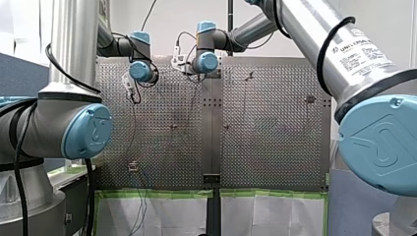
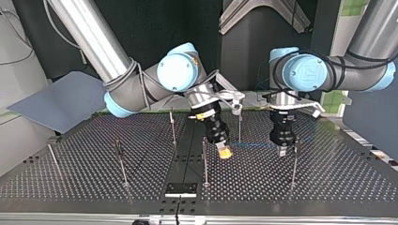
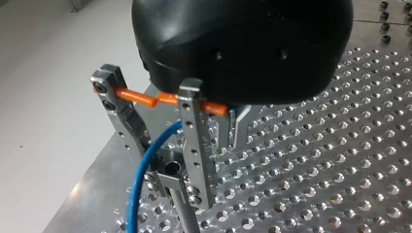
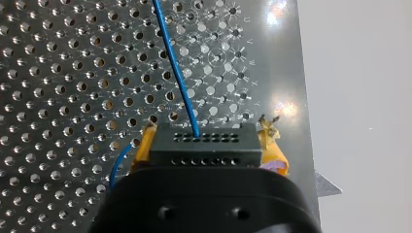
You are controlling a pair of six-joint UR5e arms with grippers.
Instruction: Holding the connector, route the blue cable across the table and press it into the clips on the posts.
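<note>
**Top view.** My right gripper (image 2: 225, 153), with yellow pads, hangs near the middle of the table (image 2: 328, 187), just right of a post (image 2: 205, 161). My left gripper (image 2: 283, 151) stands further right, close beside another post (image 2: 294, 164). The blue cable (image 2: 253, 145) runs level between the two grippers, above the table surface. Other posts stand apart to the left, with no cable seen on them.

**Left wrist view.** The clip's two metal prongs (image 3: 194, 145) stand spread, with orange pins (image 3: 141, 99) across them. The cable loops down through the gap and is held in my gripper's fingertips. Low between the prongs sits the clip's base.

**Right wrist view.** The pads (image 4: 145, 141) are pressed on either side of the black connector (image 4: 201, 148), pinching it. The cable leaves the connector's face and runs away over the table.

**Front view.** Both arms reach to the far part of the table. The cable and clips are too fine to trace here.

**Assessment.** The step in hand appears to be seating the span at the post beside my left gripper. Recommendations:
- Keep the hold on the connector firm, so the line stays lightly taut.
- Bring the cable down squarely over the clip's mouth.
- Watch that the slack loop does not catch the post.
</note>
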